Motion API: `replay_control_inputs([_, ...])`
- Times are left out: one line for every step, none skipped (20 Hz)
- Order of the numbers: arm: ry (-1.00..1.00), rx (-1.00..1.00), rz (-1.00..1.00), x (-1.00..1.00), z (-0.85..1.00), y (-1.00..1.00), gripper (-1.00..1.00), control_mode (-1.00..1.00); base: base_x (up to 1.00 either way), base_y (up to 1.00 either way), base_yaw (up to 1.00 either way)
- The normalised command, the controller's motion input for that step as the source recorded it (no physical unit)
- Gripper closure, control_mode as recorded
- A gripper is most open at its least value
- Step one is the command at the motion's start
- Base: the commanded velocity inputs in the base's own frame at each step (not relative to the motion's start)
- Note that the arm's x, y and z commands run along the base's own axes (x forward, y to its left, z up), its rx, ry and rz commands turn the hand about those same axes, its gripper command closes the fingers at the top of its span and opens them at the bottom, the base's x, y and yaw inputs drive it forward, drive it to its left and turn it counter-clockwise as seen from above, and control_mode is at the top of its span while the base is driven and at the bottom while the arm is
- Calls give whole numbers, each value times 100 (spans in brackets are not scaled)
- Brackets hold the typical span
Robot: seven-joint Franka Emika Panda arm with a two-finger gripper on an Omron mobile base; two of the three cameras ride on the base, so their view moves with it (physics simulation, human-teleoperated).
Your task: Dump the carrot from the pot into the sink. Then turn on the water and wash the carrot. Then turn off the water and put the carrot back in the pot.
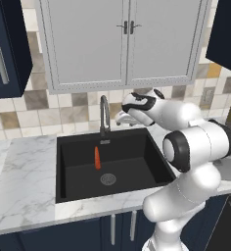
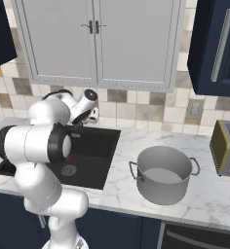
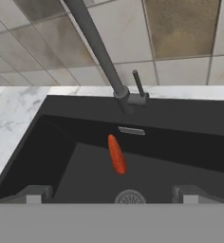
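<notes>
The carrot (image 1: 97,158) (image 3: 116,154) lies on the floor of the black sink (image 1: 68,147) (image 3: 61,156), between the faucet base and the round drain (image 1: 108,179) (image 3: 130,197). The arched grey faucet (image 1: 104,115) (image 3: 99,52) stands at the sink's back rim, its thin lever (image 3: 139,83) upright, and no stream runs from it. My gripper (image 1: 121,117) (image 2: 92,115) (image 3: 113,194) hovers open above the sink's back right, just right of the faucet, with nothing between its widely spread fingertips (image 3: 35,193). The empty grey pot (image 2: 163,172) stands on the counter to the right of the sink.
White marble counter (image 1: 24,176) (image 2: 204,194) rims the sink. A toaster (image 2: 227,148) sits at the far right. Tiled backsplash and grey wall cabinets (image 1: 125,39) rise behind the faucet. My own arm crosses the sink's right side.
</notes>
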Motion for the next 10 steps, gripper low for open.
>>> replay_control_inputs([0,1,0,24,-19,7,-100,-100,0,0,0])
replay_control_inputs([0,1,0,24,-18,7,-100,-100,0,0,0])
replay_control_inputs([0,1,0,24,-17,7,-100,-100,0,0,0])
replay_control_inputs([0,1,0,25,-17,7,-100,-100,0,0,0])
replay_control_inputs([0,1,0,25,-16,7,-100,-100,0,0,0])
replay_control_inputs([0,1,0,25,-16,9,-100,-100,0,0,0])
replay_control_inputs([0,1,0,26,-14,7,-100,-100,0,0,0])
replay_control_inputs([0,1,0,27,-14,7,-100,-100,0,0,0])
replay_control_inputs([0,1,0,29,-11,7,-100,-100,0,0,0])
replay_control_inputs([0,0,0,29,-13,6,-100,-100,0,0,0])
